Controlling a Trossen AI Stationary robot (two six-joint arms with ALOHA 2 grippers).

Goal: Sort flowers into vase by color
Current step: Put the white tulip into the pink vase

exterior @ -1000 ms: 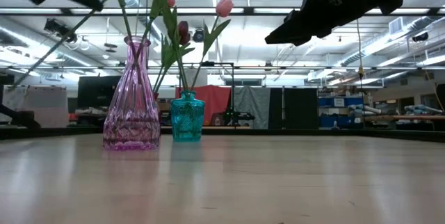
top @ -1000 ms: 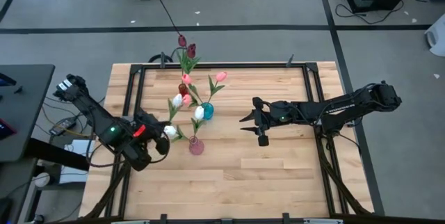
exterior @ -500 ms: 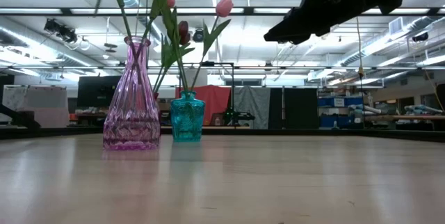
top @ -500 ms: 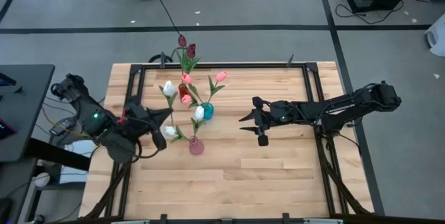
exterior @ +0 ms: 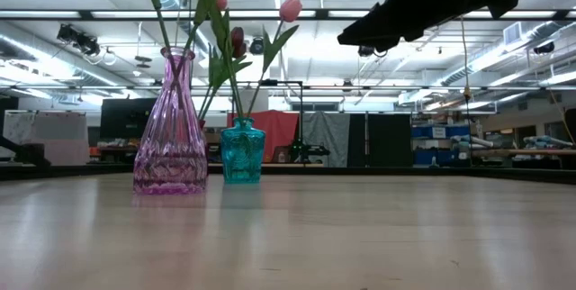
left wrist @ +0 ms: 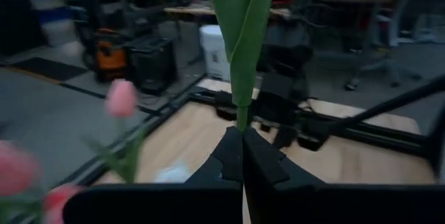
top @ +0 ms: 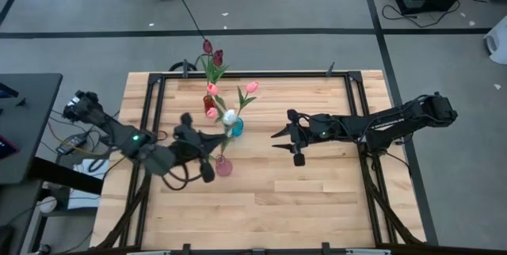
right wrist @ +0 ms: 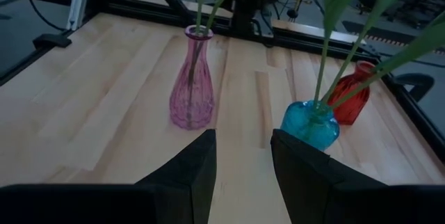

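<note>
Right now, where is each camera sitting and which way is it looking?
High view: above the table, looking straight down; both arms show, the left gripper by the pink vase, the right gripper waiting mid-table.
Low view: at tabletop height, looking level across to the room; a dark arm hangs top right.
Left wrist view: on the left arm; its shut fingers pinch a green stem.
Right wrist view: on the right arm; its open fingers frame the pink vase, teal vase and red vase.
Shared: low and right wrist views both show the pink and teal vases.
</note>
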